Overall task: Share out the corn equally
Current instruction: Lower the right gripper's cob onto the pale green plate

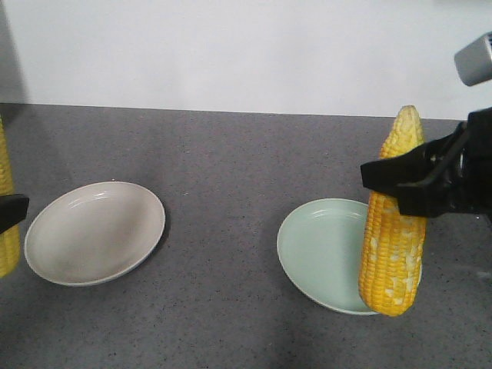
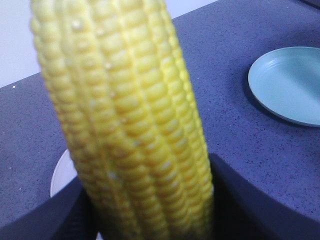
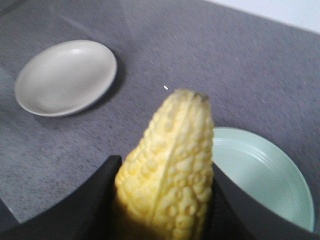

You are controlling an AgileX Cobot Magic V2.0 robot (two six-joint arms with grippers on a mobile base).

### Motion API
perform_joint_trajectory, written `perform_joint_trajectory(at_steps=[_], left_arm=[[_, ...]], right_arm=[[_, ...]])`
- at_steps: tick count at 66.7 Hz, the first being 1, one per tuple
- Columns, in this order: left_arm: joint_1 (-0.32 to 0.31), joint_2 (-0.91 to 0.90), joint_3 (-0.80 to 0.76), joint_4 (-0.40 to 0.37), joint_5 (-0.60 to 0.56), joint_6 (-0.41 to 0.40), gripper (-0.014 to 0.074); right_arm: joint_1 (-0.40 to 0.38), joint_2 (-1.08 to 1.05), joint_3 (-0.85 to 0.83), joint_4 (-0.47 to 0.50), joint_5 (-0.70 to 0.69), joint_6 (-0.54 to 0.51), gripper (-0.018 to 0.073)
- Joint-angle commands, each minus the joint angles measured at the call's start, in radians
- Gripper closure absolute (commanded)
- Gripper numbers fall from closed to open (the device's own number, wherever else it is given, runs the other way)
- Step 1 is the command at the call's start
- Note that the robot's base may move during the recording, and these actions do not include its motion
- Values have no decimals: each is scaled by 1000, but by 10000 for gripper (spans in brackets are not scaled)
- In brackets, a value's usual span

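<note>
Two plates sit well apart on the grey speckled counter, which fills most of my front view below a pale wall. Beige plate on the left, pale green plate on the right; I see nothing lying in either.

Right-hand corn cob: held upright, pointed tip up, blunt end down, hanging over the right edge of the green plate. Paler kernel patches show near its lower end. The right gripper pinches it around the upper middle, black jaws pressed against both sides; my right wrist view confirms the cob wedged between them, tip toward the camera.

Left-hand corn cob: only a sliver at the left edge of the front view, beside the beige plate. In the left wrist view it stands tall and fills the frame, dark fingers of the left gripper close against both flanks, so it appears clamped, though the contact itself is blurred. Whether this cob hangs above the counter or the plate rim, I cannot tell.
</note>
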Motion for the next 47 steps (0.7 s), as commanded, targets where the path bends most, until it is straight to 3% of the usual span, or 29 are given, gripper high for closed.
perform_joint_trajectory(at_steps=[1,11,47], left_arm=[[-1,-3,-25,-8,-66,-2,335],[-1,-3,-25,-8,-66,-2,335],[-1,-3,-25,-8,-66,-2,335]], right_arm=[[-6,69,-116,-90,33,100,331],[-6,197,-231,-163,120,174,328],[-6,624,-528,-214,307,256,321]])
